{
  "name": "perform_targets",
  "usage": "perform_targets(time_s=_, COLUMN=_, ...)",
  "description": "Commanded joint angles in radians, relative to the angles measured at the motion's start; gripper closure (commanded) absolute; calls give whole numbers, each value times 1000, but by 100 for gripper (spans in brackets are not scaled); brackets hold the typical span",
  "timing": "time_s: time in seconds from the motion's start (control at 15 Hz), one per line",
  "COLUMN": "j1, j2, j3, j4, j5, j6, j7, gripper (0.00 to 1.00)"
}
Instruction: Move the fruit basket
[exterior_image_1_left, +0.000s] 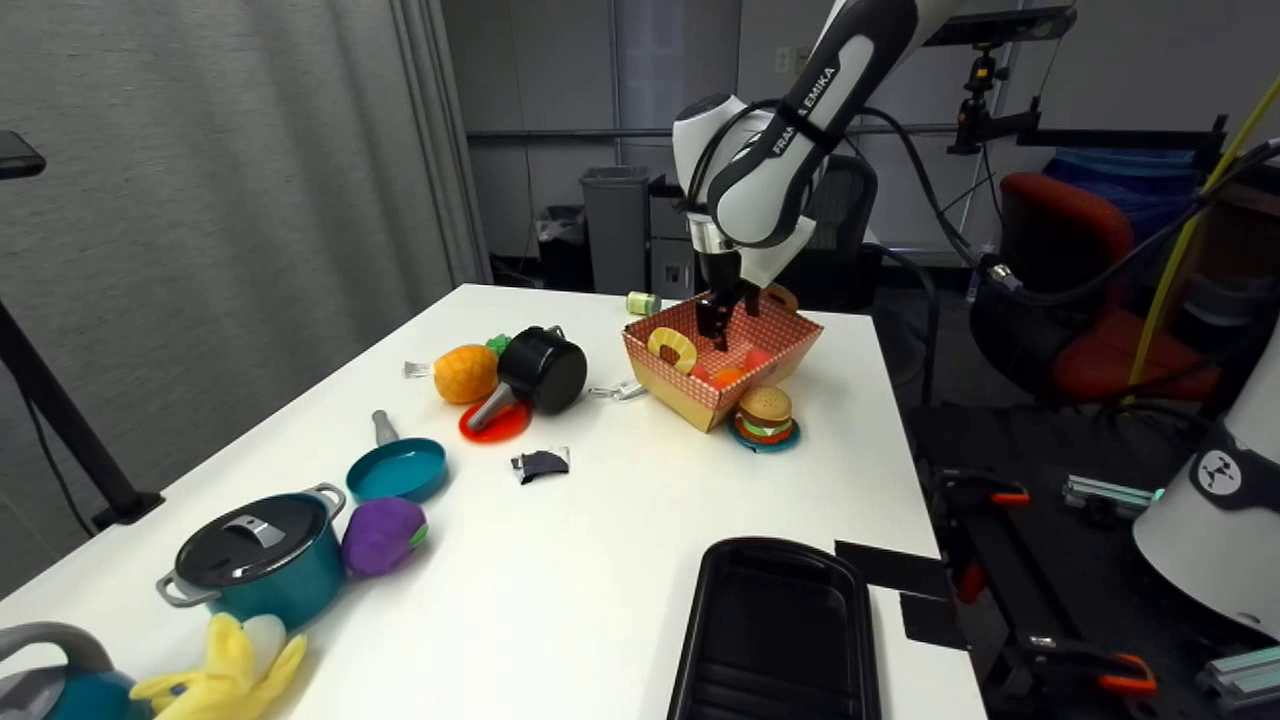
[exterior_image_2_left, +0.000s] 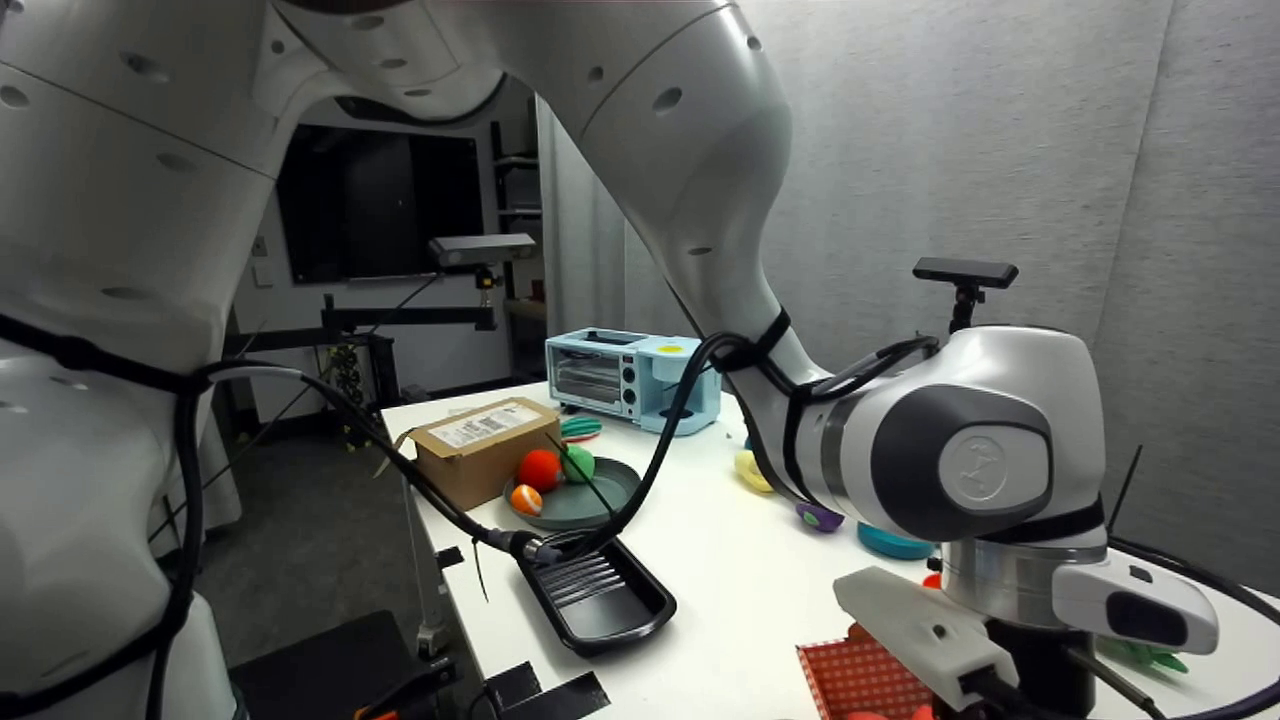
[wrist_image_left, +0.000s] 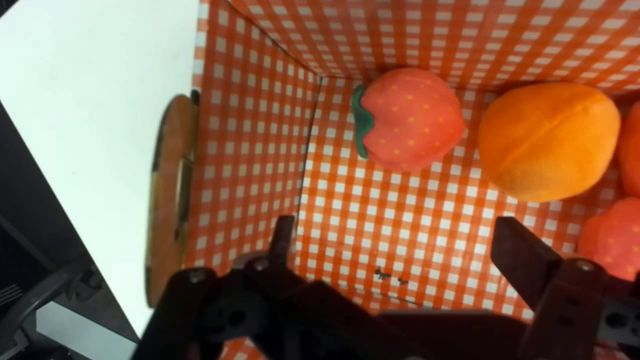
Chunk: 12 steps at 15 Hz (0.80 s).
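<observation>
1. In an exterior view, the fruit basket (exterior_image_1_left: 675, 390) is seen nearly whole on the worktop (exterior_image_1_left: 560, 580); the toy burger (exterior_image_1_left: 766, 415) just beside it is shown only there.
2. In an exterior view, a checked part of the basket is caught low in frame, partly covered by the arm (exterior_image_2_left: 700, 180); toaster oven (exterior_image_2_left: 590, 378), cardboard box (exterior_image_2_left: 490, 455) and grey plate (exterior_image_2_left: 570, 510) are shown only there.
3. In the wrist view, a green-leafed strawberry (wrist_image_left: 412, 120) and, beside it, an orange fruit (wrist_image_left: 550, 142) are seen close up.
4. Jaws are spread wide over the basket's checked floor; nothing is held.

The bent arm (exterior_image_2_left: 705, 180) points its claw (wrist_image_left: 397, 240) downward, fingers (wrist_image_left: 522, 260) spread apart.
</observation>
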Motion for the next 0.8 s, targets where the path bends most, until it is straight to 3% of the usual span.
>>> perform_targets(time_s=0.0, j1=-7, j2=50, j3=9, j4=70, j5=11, j6=-14, j7=-28, gripper=0)
perform_targets(time_s=0.73, j1=-69, j2=84, j3=-56, j4=152, j5=26, j6=16, j7=13, gripper=0)
